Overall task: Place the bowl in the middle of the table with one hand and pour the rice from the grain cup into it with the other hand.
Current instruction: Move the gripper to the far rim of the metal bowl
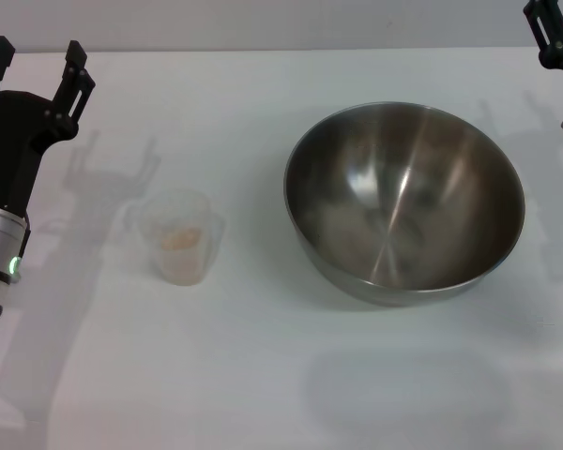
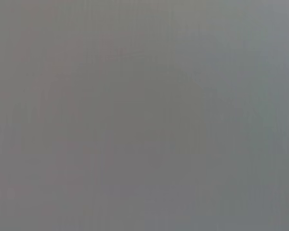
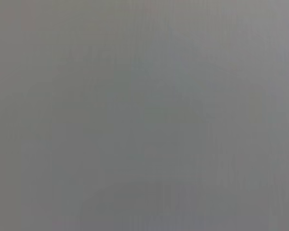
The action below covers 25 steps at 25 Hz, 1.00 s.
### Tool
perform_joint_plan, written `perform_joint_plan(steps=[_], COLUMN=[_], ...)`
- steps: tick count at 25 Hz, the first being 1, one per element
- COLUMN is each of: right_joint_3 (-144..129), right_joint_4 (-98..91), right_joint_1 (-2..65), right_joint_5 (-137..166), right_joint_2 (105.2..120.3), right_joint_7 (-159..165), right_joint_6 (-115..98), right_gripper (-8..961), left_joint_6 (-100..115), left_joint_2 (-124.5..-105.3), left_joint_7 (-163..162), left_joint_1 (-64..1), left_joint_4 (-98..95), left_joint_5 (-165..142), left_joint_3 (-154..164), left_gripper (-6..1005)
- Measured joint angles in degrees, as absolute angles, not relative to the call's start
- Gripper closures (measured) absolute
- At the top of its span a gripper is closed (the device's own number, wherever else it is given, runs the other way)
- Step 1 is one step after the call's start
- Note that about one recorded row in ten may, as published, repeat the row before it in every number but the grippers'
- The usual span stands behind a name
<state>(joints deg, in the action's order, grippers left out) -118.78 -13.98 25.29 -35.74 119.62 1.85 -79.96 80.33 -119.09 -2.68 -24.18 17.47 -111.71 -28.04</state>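
Note:
The large steel bowl point(image 1: 404, 202) stands upright on the white table point(image 1: 263, 375), right of centre, and is empty. The small clear grain cup point(image 1: 176, 236) stands upright left of the bowl with pale rice point(image 1: 179, 238) inside. My left gripper point(image 1: 38, 61) is open and empty at the far left, behind and to the left of the cup, on a silver wrist with a green light. My right gripper point(image 1: 554, 33) shows only partly at the top right corner, beyond the bowl. Both wrist views show only plain grey.
The table's far edge point(image 1: 281, 49) meets a grey wall. Shadows of the arms fall on the tabletop around the cup and right of the bowl.

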Motion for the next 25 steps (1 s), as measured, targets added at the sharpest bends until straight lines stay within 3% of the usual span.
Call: perform_joint_plan(steps=[15,25], right_joint_3=[-118.56,-116.44], right_joint_4=[-14.91,-29.64], right_joint_1=[25.36,23.18], right_joint_5=[-35.68,-34.65], right_joint_2=[119.47,117.48], right_joint_7=[1.91,1.83], right_joint_6=[-79.78,-64.77], right_gripper=[294,293], left_joint_6=[80.33,80.33], left_joint_2=[-119.09,-119.09], left_joint_7=[-2.73,-2.73], left_joint_1=[-24.35,-24.23], left_joint_4=[17.67,17.67], left_joint_5=[-111.71,-111.70], left_joint_3=[-28.04,-28.08], left_gripper=[185,184])
